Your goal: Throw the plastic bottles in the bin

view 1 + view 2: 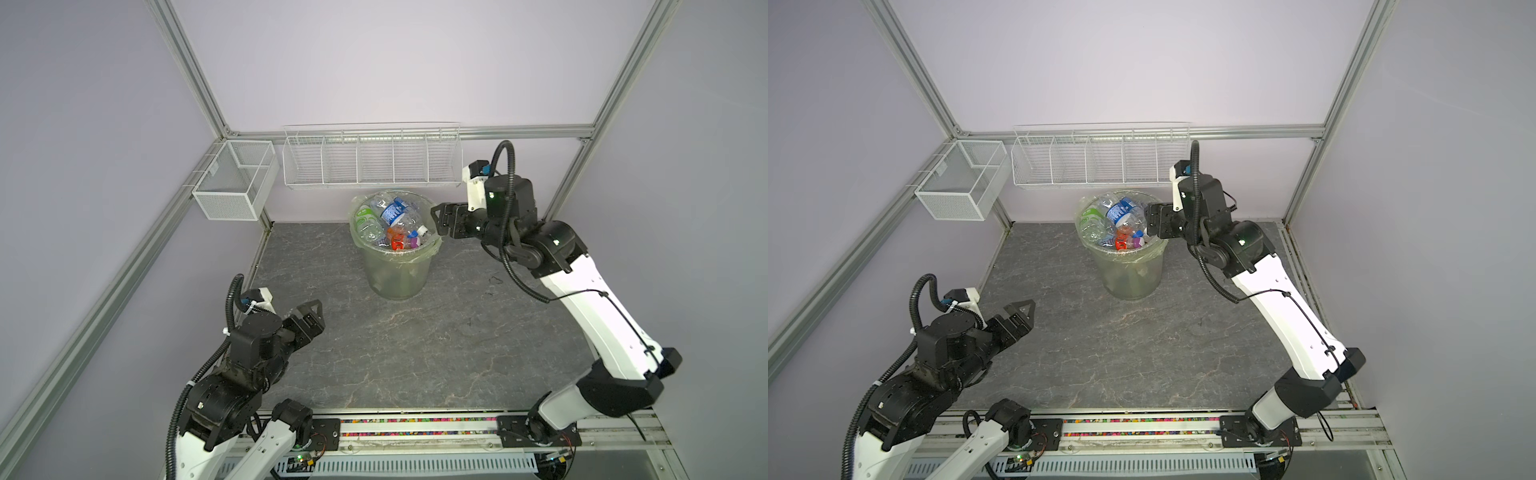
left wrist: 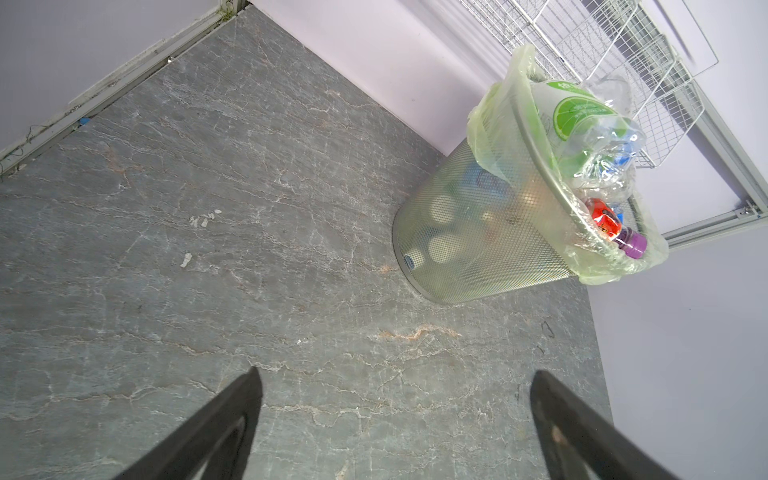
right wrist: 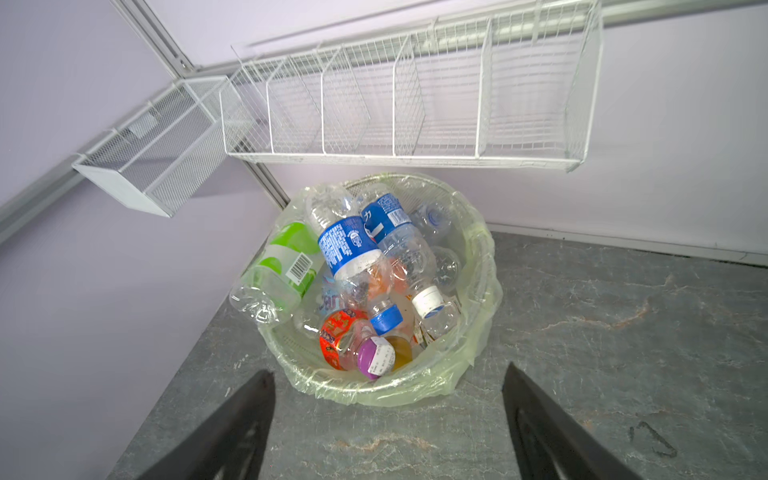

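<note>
Right of frame centre: round, tapered grey mesh bin (image 2: 478,232), lined with a pale green bag (image 2: 490,124) folded over the rim, standing on grey veined tabletop (image 2: 208,249). Heaped above the rim: clear crushed plastic bottles (image 2: 602,166), among them a green-labelled bottle (image 2: 577,116) and a red-labelled bottle (image 2: 609,218) with purple cap. Upper right: white wire rack (image 2: 602,50). Along the bottom edge: left gripper (image 2: 397,372), two black fingers (image 2: 216,428) spread wide, only bare tabletop between.

I'm looking into a robotics lab test cell: aluminium frame posts (image 1: 197,79) box it in, with plain lilac wall panels (image 1: 374,62) on three sides and a grey stone-patterned tabletop (image 1: 415,353) as the work surface. The left arm (image 1: 253,345) and right arm (image 1: 594,311) are bolted to a rail (image 1: 415,428) along the front edge. A white wire rack (image 1: 372,160) and a mesh box (image 1: 232,183) hang off the frame.
</note>
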Robot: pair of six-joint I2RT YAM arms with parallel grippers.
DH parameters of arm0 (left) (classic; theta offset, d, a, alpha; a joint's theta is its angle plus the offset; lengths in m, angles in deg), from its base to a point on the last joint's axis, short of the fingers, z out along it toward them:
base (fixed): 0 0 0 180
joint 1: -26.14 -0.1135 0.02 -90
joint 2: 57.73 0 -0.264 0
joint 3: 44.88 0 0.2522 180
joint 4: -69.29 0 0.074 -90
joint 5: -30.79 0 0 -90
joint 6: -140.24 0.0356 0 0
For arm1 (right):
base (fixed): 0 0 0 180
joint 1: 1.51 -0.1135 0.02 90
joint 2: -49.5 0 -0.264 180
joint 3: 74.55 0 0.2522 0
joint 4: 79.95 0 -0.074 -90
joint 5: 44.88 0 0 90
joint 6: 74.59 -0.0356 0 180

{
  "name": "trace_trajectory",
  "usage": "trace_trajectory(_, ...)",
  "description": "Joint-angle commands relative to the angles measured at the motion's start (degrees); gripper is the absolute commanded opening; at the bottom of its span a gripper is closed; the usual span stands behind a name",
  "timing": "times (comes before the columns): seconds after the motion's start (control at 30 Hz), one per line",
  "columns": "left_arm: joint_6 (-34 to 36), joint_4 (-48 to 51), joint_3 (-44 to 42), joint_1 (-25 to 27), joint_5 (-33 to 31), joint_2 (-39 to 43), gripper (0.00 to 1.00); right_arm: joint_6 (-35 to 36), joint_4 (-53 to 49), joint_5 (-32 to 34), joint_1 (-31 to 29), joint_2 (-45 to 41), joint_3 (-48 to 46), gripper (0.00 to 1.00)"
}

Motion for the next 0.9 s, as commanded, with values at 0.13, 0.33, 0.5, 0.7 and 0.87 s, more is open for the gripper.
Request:
trace_trajectory(0.13, 1.72, -0.93, 2.41, 0.13, -1.16, -1.40, 0.99, 3.48, 3.95, 5.28, -0.12, -7.76, -6.05, 0.88)
trace_trajectory(0.33, 2.55, -1.68, 3.13, 0.11, -1.82, -2.15, 1.00, 5.31, 5.20, 8.50, -0.12, -13.07, -10.71, 0.88)
trace_trajectory(0.5, 3.58, -2.44, 3.57, 0.14, -3.13, -2.47, 1.00, 7.03, 7.62, 13.68, -0.16, -18.49, -17.21, 0.88)
trace_trajectory(0.7, 4.65, -3.59, 4.01, 0.11, -3.53, -3.33, 1.00, 9.88, 13.67, 20.12, -0.13, -27.09, -28.32, 0.88)
trace_trajectory(0.87, 5.74, -5.02, 3.88, 0.16, -3.72, -3.81, 1.00, 12.17, 15.88, 26.16, -0.14, -34.40, -36.18, 0.88)
